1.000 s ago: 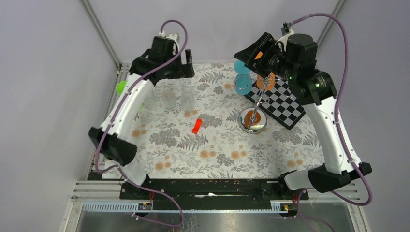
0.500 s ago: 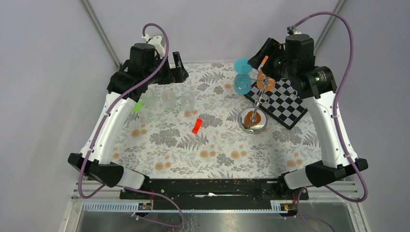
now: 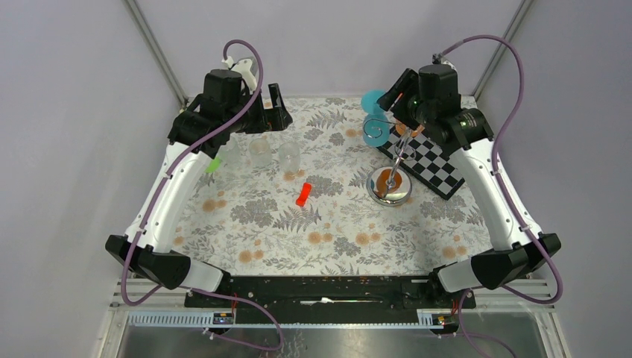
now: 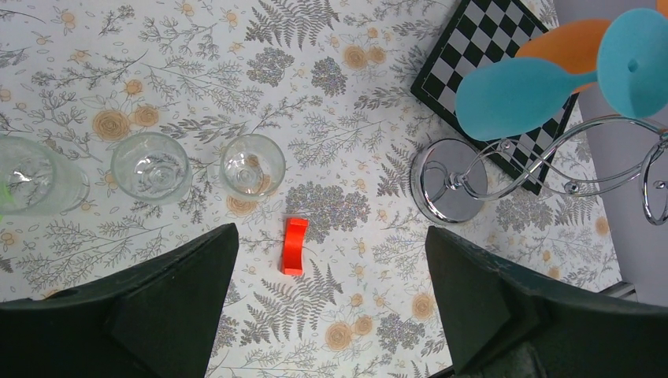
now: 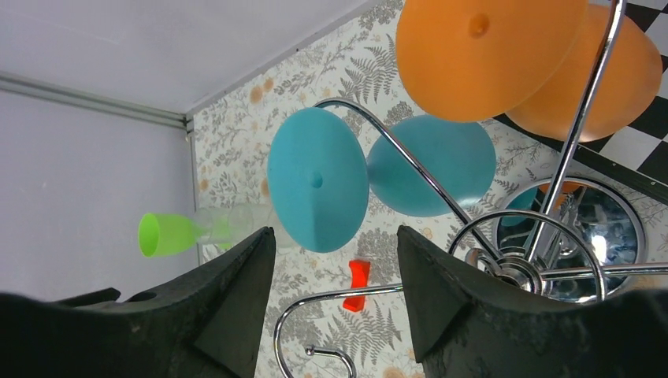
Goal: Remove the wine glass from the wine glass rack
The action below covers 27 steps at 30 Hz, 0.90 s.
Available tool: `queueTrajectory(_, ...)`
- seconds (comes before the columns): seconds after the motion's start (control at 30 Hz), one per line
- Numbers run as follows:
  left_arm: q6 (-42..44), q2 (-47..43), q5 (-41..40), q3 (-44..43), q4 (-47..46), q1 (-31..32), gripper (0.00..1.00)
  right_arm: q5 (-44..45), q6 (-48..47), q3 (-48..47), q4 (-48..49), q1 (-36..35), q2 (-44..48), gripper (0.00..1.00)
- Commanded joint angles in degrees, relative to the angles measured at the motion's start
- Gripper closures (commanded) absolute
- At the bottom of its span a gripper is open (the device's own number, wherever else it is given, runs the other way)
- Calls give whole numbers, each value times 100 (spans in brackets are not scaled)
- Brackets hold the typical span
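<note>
Two arms stand on bases at the near table edge, and both reach to the far side.

Left arm: elbow low at near left, forearm slanting up to the far-left corner. The left gripper point(image 4: 329, 244) hangs high over the flowered tablecloth point(image 3: 298, 239). Its jaws are spread wide, with nothing between them.

Right arm: elbow at near right, forearm climbing to the far right. The right gripper point(image 5: 335, 236) sits level with the rack top, jaws apart and gripping nothing.

The silver metal wine glass rack point(image 3: 389, 186), with a round shiny disc base, stands right of centre. It is just beside the black-and-white chequered board point(image 3: 436, 165). A teal plastic wine glass point(image 5: 317, 179) and an orange plastic wine glass point(image 5: 480, 55) hang by their feet from its wire arms. The teal foot lies just ahead of the right jaws; we cannot tell whether they touch.

Hidden: in the top view the right gripper covers most of the orange wine glass. The left wrist view cuts that glass off at the frame edge.

The left wrist view shows clearly the small red block point(image 4: 295, 246) and three clear glasses point(image 4: 150, 167) in a row. The right wrist view shows a bright green cup point(image 5: 161, 234) at far left, mostly under the left arm from above.
</note>
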<state>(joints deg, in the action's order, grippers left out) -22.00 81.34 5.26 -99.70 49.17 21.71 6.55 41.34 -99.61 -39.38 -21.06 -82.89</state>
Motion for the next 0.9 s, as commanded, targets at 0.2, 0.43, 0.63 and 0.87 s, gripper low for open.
queueTrajectory(0.2, -24, -160, 77, -100, -325, -17, 1, 818, 895, 592, 906, -155, 317, 36)
queueTrajectory(0.43, -33, -154, 67, -85, -336, -11, 1, 834, 1002, 315, 873, -197, 97, 40)
queueTrajectory(0.63, -9, -153, 45, -85, -331, -17, 1, 804, 945, 86, 705, -242, -174, 41)
queueTrajectory(0.87, 11, -149, 25, -89, -329, -16, 1, 931, 798, -162, 619, -344, -374, 46)
